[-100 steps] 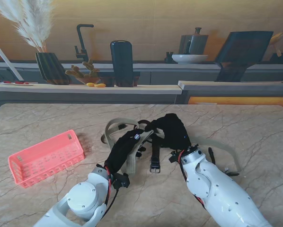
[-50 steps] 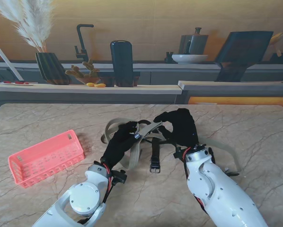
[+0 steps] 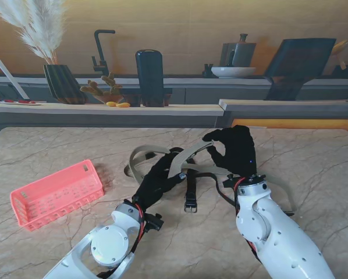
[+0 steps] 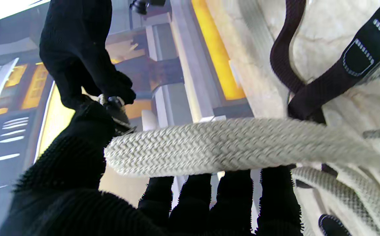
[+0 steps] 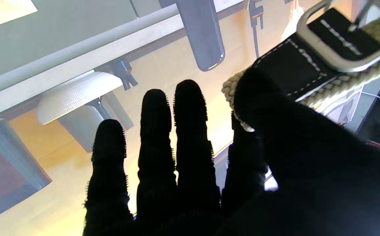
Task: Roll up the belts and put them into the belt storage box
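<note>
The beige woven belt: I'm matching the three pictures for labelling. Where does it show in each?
Stand view: beige woven belt stretched between left hand and right hand, mid-table.
Left wrist view: broad band across the fingers.
Right wrist view: buckle end pinched by the thumb.
Shared landmark: the black belt, also in the left wrist view.

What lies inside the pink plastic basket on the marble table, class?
Through the open top of the pink plastic slotted basket only its own bare floor shows; neither the woven beige belt nor the black belt is in it. The near wall hides a strip of the floor.
</note>
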